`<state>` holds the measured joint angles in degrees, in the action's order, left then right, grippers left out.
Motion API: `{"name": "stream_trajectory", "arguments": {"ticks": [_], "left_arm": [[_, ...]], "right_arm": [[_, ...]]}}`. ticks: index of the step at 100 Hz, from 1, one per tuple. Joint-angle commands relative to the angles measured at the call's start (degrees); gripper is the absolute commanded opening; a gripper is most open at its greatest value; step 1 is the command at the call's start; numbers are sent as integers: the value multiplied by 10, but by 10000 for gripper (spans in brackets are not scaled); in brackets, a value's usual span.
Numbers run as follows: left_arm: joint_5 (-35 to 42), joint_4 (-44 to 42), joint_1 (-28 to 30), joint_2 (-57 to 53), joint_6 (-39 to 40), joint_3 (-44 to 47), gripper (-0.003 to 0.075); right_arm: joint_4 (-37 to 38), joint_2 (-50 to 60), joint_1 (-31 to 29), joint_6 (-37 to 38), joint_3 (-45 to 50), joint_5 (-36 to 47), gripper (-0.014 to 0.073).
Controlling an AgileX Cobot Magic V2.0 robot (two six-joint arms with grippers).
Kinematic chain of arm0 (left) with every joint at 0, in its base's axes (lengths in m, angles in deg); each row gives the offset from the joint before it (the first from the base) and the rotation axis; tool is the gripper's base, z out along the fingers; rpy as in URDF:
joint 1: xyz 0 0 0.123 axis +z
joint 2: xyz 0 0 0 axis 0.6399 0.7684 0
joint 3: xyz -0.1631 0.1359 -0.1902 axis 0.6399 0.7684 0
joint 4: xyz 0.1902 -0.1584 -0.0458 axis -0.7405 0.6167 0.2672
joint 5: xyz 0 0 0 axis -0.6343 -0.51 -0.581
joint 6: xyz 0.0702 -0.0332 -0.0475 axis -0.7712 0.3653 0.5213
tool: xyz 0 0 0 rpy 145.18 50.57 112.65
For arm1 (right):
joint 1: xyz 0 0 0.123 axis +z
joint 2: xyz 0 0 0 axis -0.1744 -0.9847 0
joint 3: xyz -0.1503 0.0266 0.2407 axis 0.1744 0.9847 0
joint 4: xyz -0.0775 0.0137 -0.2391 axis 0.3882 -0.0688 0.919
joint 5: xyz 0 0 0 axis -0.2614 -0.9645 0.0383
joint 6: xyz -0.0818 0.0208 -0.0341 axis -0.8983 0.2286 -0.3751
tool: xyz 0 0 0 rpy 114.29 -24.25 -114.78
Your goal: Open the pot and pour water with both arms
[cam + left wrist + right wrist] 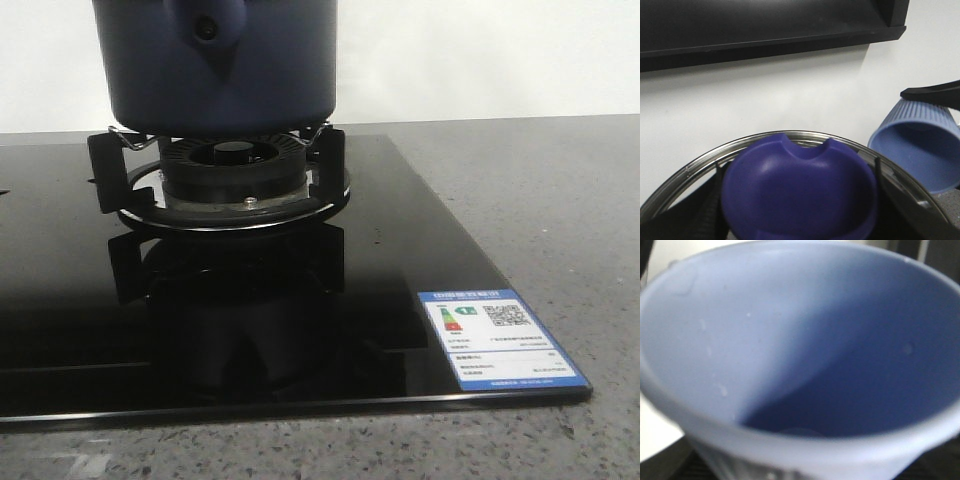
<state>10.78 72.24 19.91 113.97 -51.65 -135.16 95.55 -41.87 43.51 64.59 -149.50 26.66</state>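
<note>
The dark navy pot (pixel 215 65) stands on the burner's supports; its top is cut off in the front view, where neither gripper shows. In the left wrist view a purple-blue knob (pixel 799 192) on a glass lid with a metal rim (pixel 705 157) fills the lower part. My left gripper (pixel 799 222) is shut on that knob, dark fingers (pixel 697 220) either side. The pale blue ribbed cup (pixel 920 150) hangs tilted beyond the lid, a black finger (pixel 935 92) on it. In the right wrist view the cup's inside (pixel 805 340) fills the frame; my right gripper (pixel 800 472) is shut on it.
The gas burner (pixel 235 175) with black pan supports sits on a glossy black hob (pixel 300 330) bearing a blue-and-white label (pixel 498 338). Grey stone counter (pixel 540 190) surrounds it. A white wall is behind, with a dark shelf or hood (pixel 765 30) above.
</note>
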Motion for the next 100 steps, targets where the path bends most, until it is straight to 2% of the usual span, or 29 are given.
{"name": "stream_trajectory", "arguments": {"ticks": [1, 12, 27, 40, 54, 67, 84, 93, 100], "left_arm": [[48, 5, 1, -15, 2, -23, 347], [48, 5, 1, -15, 2, -23, 347], [48, 5, 1, -15, 2, -23, 347], [48, 5, 1, -15, 2, -23, 347], [48, 5, 1, -15, 2, -23, 347], [48, 5, 1, -15, 2, -23, 347], [48, 5, 1, -15, 2, -23, 347], [48, 5, 1, -15, 2, -23, 347], [48, 5, 1, -15, 2, -23, 347]], "right_arm": [[18, 31, -1, 102, -23, -28, 286], [16, 45, -2, 248, -23, -48, 286], [-9, 73, -34, 424, -21, -41, 286], [-18, 103, -93, 573, -3, 40, 286], [-18, 140, -166, 672, 39, 149, 286], [-20, 171, -244, 725, 101, 254, 286], [-77, 194, -355, 726, 191, 426, 286], [-122, 194, -417, 700, 233, 500, 286], [-174, 194, -457, 649, 275, 552, 286]]}}
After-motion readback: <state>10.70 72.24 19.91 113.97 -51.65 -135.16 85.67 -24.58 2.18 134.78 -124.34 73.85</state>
